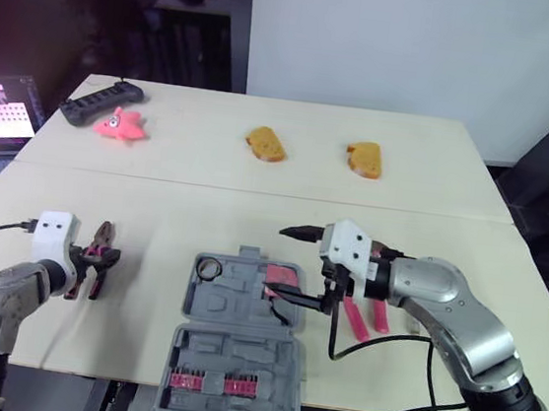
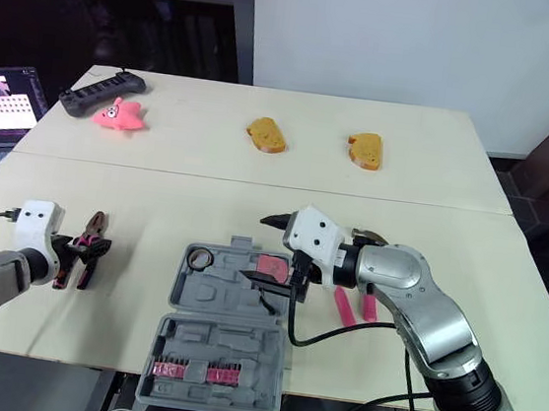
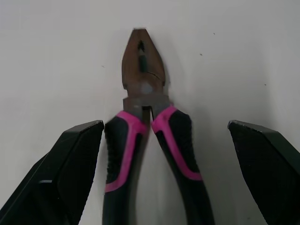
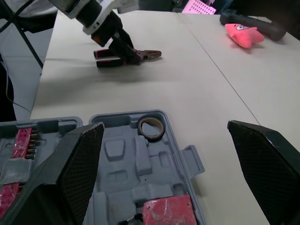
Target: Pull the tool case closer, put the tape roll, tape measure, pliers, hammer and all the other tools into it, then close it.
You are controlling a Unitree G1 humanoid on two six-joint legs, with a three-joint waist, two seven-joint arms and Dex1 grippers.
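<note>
Tool case (image 1: 238,352) on beige table (image 1: 203,219)

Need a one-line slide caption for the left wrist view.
Left gripper, open, straddles the handles of the pink-and-black pliers lying on the table.

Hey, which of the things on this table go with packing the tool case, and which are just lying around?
For the job: tool case, tape roll already in it, pliers, pink-handled tool beside the case.

Just lying about: two bread slices, pink starfish toy, black controller.
</note>
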